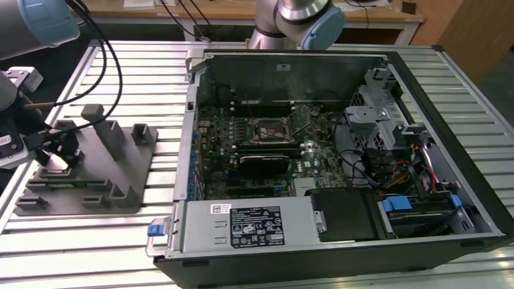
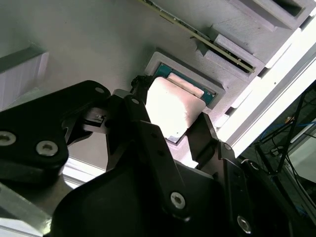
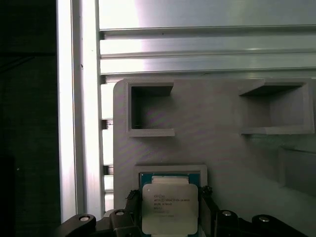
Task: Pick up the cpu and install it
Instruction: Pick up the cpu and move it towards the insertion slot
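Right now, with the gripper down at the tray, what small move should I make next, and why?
Probably close the jaws on the cpu, nothing more yet. In both wrist views the gripper straddles the chip, a jaw beside each of two opposite edges. The cpu lies flat in its recess in the grey tray, so lifting now would likely leave it behind.

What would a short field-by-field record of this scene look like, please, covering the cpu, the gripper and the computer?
cpu: flat in its recess in the grey tray, silver top up
gripper: low over the tray, at the cpu
tray: on the slatted table, to the exterior view's left of the computer case
computer case: open, motherboard exposed
socket: mid-motherboard, far from the gripper
stage: cpu not yet installed
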`<state>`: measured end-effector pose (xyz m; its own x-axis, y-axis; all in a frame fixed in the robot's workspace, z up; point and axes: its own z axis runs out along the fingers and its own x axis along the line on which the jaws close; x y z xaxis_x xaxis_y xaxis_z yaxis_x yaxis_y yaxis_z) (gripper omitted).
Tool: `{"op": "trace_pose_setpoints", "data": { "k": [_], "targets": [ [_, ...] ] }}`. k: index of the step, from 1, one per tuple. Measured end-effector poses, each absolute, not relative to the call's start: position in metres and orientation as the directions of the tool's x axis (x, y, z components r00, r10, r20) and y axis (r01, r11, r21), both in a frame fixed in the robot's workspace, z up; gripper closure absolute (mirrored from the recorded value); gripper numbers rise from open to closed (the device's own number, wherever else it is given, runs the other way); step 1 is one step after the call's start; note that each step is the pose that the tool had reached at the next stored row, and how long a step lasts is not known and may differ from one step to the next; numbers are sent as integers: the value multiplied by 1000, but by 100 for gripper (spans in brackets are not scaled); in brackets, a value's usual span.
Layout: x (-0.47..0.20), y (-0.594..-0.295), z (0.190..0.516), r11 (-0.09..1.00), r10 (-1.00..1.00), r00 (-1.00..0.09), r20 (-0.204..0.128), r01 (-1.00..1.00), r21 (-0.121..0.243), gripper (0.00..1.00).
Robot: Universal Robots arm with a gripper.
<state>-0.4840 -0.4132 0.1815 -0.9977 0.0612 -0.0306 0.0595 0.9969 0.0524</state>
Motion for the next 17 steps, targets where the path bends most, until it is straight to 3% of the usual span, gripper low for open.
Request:
{"op": "trace_pose_setpoints", "data": {
  "k": [5,17],
  "targets": [
    [-484,-413,182,997,61,-998,-31,60,52,45],
    [-484,-413,187,997,61,-998,-31,59,52,45]
  ]
}}
